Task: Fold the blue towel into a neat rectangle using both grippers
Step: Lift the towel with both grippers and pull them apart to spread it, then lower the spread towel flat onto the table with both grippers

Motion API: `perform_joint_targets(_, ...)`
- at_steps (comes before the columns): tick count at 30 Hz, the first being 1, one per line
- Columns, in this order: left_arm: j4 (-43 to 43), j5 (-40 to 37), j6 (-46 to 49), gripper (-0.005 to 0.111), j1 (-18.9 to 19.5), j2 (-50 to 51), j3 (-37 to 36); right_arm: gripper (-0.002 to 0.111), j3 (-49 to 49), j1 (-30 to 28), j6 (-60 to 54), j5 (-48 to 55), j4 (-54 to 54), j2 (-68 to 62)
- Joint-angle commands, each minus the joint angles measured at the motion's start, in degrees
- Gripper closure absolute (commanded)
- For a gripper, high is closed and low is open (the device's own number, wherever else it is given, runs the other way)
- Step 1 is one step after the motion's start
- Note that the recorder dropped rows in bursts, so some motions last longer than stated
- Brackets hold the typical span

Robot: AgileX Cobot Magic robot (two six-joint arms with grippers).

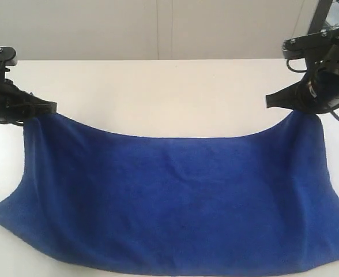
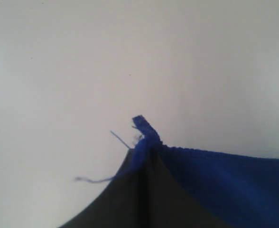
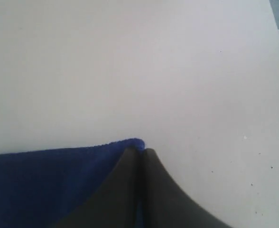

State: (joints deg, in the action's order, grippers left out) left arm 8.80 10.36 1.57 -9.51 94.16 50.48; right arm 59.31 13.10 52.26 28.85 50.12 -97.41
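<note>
The blue towel [image 1: 175,202] hangs stretched between both arms, its top edge sagging in the middle and its lower part spread on the white table [image 1: 158,92]. My left gripper [image 1: 49,107] is shut on the towel's upper left corner; in the left wrist view the blue towel corner [image 2: 144,127] pokes out past the closed fingers [image 2: 130,190], with a loose thread beside it. My right gripper [image 1: 271,99] is shut on the upper right corner. In the right wrist view the towel [image 3: 44,180] runs into the closed fingers [image 3: 168,190].
A pale wall [image 1: 158,29] rises behind the table. A dark frame [image 1: 325,14] stands at the back right, near the right arm. Bare tabletop lies beyond the towel's top edge.
</note>
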Motion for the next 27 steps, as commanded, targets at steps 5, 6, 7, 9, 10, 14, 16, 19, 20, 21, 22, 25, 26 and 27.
perform_joint_targets(5,1.2,2.1,-0.5,0.107,1.2,6.9,6.0,0.108,6.9,-4.9,0.6,-1.4,1.1,-7.1)
perform_joint_targets(6,1.2,2.0,-0.5,0.107,1.3,7.4,6.8,0.108,7.4,-5.3,0.6,-1.7,1.1,-7.6)
perform_joint_targets(7,1.2,2.0,-0.4,0.107,1.5,8.0,7.2,0.108,7.7,-5.9,0.6,-2.0,1.1,-8.0)
perform_joint_targets(9,1.2,2.0,-0.4,0.107,2.0,8.8,8.2,0.108,8.5,-6.9,0.7,-2.6,1.0,-9.1)
perform_joint_targets(10,1.3,2.1,-0.4,0.107,2.3,9.3,8.6,0.108,8.6,-7.2,0.7,-3.1,1.0,-9.7)
perform_joint_targets(14,1.4,2.5,-2.5,0.107,3.0,12.2,10.6,0.108,10.1,-8.1,0.7,-6.1,1.0,-12.2)
perform_joint_targets(16,1.4,3.0,-5.8,0.107,3.0,13.9,11.7,0.108,11.0,-8.4,0.7,-7.4,1.0,-13.5)
perform_joint_targets(19,1.4,4.2,-8.1,0.107,3.0,16.3,13.3,0.108,12.7,-8.6,0.7,-8.0,1.0,-15.4)
perform_joint_targets(20,1.4,4.5,-8.1,0.107,3.0,16.8,13.8,0.108,13.3,-8.8,0.7,-8.0,1.0,-16.1)
perform_joint_targets(21,1.4,4.6,-8.1,0.107,3.0,17.3,14.4,0.108,13.8,-8.9,0.7,-7.9,1.0,-16.7)
perform_joint_targets(22,1.4,4.6,-8.3,0.107,3.0,18.1,15.0,0.108,14.4,-9.2,0.7,-7.9,1.0,-17.4)
perform_joint_targets(25,1.4,4.2,-9.3,0.107,3.0,19.9,16.8,0.108,15.7,-9.7,0.7,-9.1,1.0,-19.1)
perform_joint_targets(26,1.4,4.0,-9.8,0.107,3.0,20.4,17.3,0.108,16.2,-9.8,0.7,-9.6,1.0,-19.6)
perform_joint_targets(27,1.4,4.1,-9.9,0.107,3.1,20.9,17.6,0.108,16.7,-10.0,0.7,-9.8,1.0,-20.2)
